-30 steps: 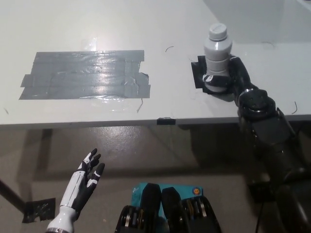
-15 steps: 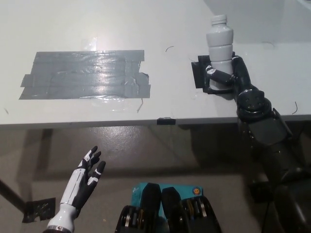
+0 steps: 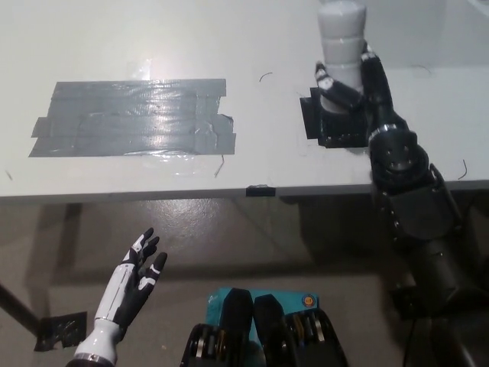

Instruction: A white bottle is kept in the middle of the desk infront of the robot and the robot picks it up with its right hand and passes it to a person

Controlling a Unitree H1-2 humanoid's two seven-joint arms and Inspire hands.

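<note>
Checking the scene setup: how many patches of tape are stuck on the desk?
3: a large grey tape patch on the desk's left part, a small black tape patch beneath the right hand holding the white bottle, and a small black piece on the desk's front edge.

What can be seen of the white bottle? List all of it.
The white bottle looks like ridged plastic, upright, its top cut off by the picture's upper edge, so no cap shows. The black right hand is shut on its lower part, fingers wrapped across the front. It sits at the upper right, above the black tape patch on the desk.
</note>
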